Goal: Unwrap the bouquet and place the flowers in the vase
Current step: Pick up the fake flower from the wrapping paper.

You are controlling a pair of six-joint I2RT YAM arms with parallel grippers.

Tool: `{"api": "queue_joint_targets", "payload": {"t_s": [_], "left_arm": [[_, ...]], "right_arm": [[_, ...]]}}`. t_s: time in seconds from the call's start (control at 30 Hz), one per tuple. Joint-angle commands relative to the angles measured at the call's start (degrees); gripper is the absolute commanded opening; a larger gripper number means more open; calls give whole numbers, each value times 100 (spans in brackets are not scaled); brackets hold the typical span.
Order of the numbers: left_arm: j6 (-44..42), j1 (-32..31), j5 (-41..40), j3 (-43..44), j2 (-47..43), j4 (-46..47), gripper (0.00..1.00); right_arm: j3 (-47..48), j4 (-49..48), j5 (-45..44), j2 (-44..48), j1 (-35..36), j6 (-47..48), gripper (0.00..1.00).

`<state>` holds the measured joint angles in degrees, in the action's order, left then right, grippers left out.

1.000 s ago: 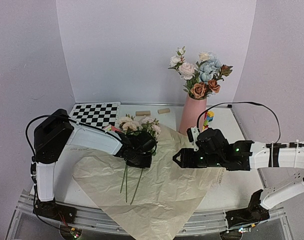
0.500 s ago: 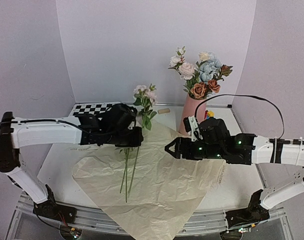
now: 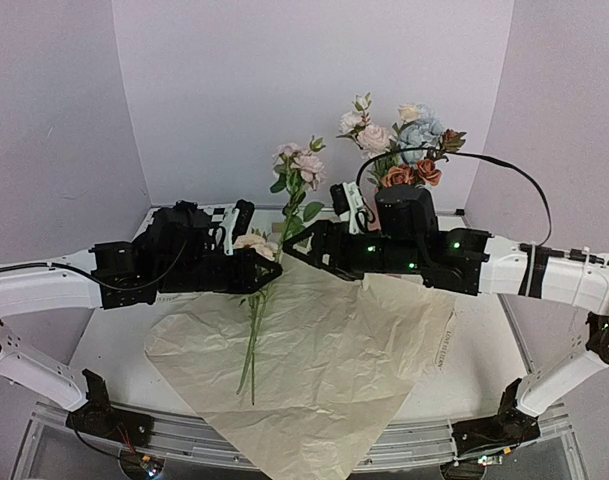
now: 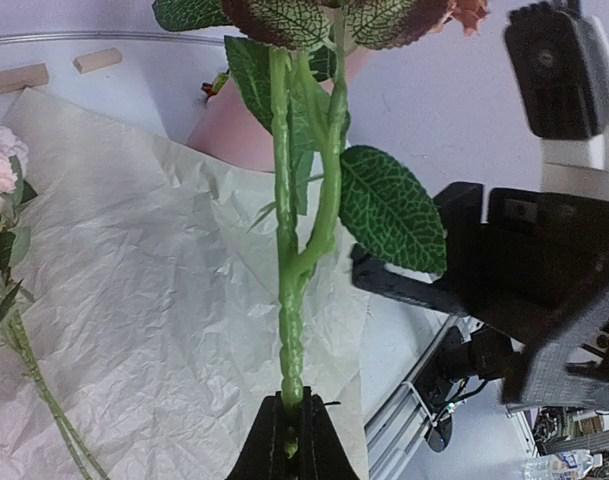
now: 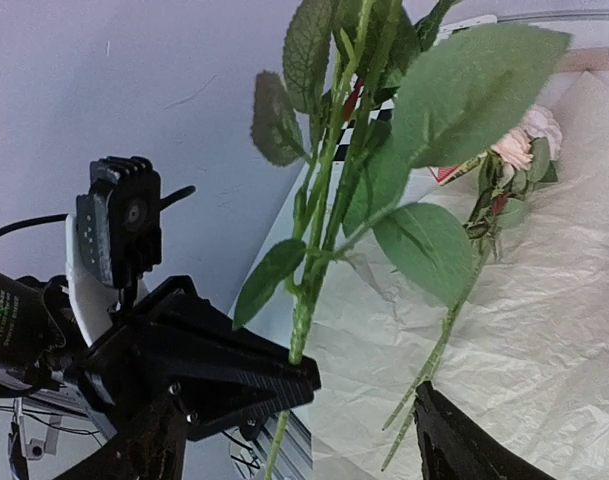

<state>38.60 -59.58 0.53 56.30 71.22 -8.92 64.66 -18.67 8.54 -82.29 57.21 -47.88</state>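
White walls, white table, peach paper spread flat. My left gripper is clenched on one flower stem, upright at frame centre. My right gripper gapes around it, grasping nothing. Handover, I judge: close, then carry it to the pink vase, upper right. Spare stems lie on the paper, whose edge print is unreadable.
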Motion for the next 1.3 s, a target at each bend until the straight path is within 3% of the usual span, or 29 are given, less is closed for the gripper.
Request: {"api": "queue_joint_targets", "payload": {"t_s": [0.0,0.27,0.63,0.7,0.8,0.87,0.97,1.03,1.13,1.27], "left_arm": [[-175,-28,344,-56,-223,547,0],[-172,-37,392,-120,-272,558,0],[-169,-37,391,-233,-291,567,0],[-176,-38,388,-248,-287,567,1],[-184,-41,434,-249,-261,567,4],[-198,-46,512,-240,-222,567,11],[-212,-43,590,-227,-229,568,46],[-204,-54,614,-242,-287,567,62],[-207,-54,554,-299,-443,567,75],[-226,-54,476,-410,-676,567,82]], "right_arm": [[538,-96,-6,-276,35,-218,74],[893,273,-810,-495,52,-646,58],[1370,438,-744,-930,53,-622,41],[1391,450,-718,-977,53,-635,30],[1410,460,-758,-988,53,-584,3],[1436,486,-813,-982,53,-495,0],[1480,549,-852,-948,49,-106,0],[1546,626,-1013,-867,45,264,0],[1640,820,-1529,-614,45,949,0],[1714,882,-2342,-176,41,2009,0]]}}
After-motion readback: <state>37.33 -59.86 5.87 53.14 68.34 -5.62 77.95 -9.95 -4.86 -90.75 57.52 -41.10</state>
